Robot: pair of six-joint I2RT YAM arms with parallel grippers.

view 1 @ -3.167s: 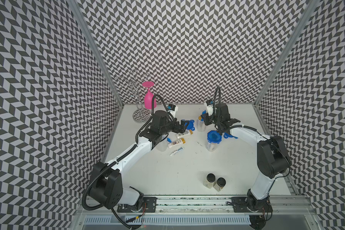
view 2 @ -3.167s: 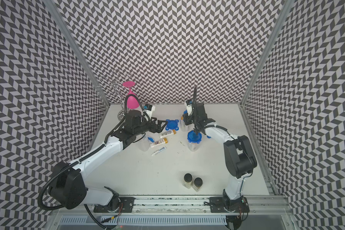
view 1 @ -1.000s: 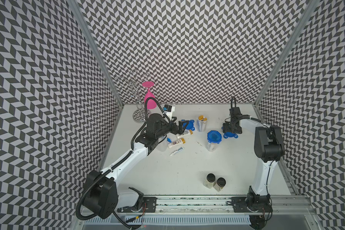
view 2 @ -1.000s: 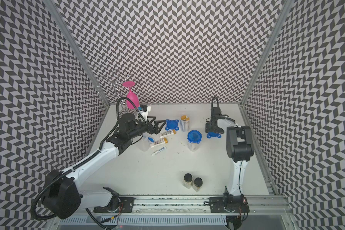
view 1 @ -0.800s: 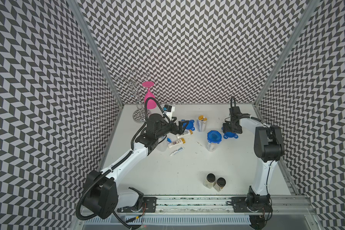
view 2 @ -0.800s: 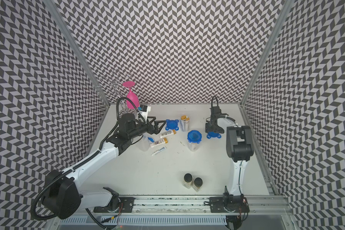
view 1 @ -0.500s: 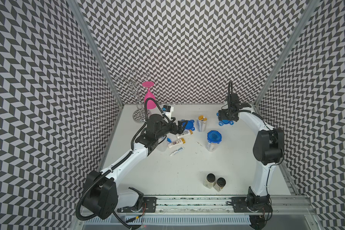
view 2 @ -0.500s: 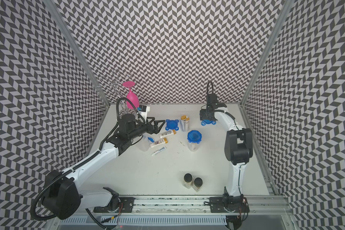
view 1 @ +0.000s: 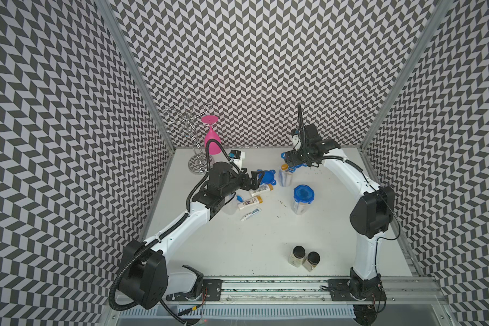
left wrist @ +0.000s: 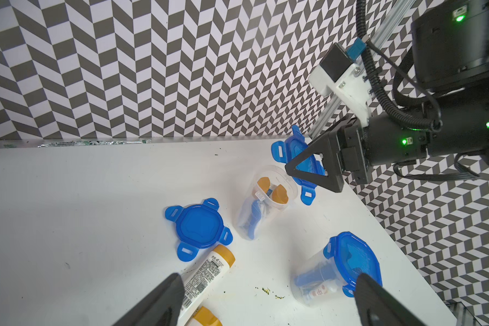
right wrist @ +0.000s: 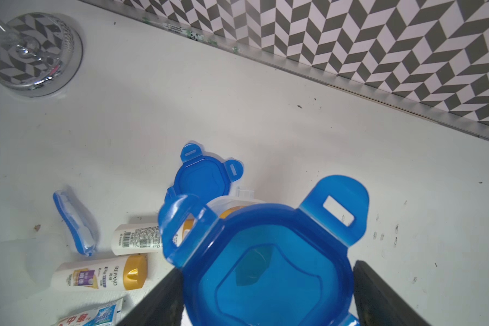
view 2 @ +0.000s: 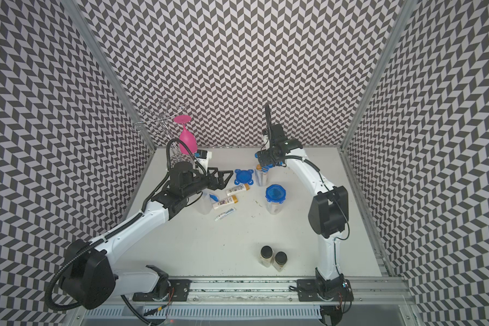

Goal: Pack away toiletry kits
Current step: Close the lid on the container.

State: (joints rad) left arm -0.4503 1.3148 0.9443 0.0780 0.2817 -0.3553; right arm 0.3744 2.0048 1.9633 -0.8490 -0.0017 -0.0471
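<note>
Lid [right wrist: 268,271] of blue plastic is gripped by its edges in our right pincer [right wrist: 266,306], close by the mouth of the open tub [left wrist: 261,203] on the table [view 1: 260,240]. We judge it light, stiff, somewhat slippery; edge hold suits. Our left pincer [left wrist: 268,299] stands open, empty.
</note>
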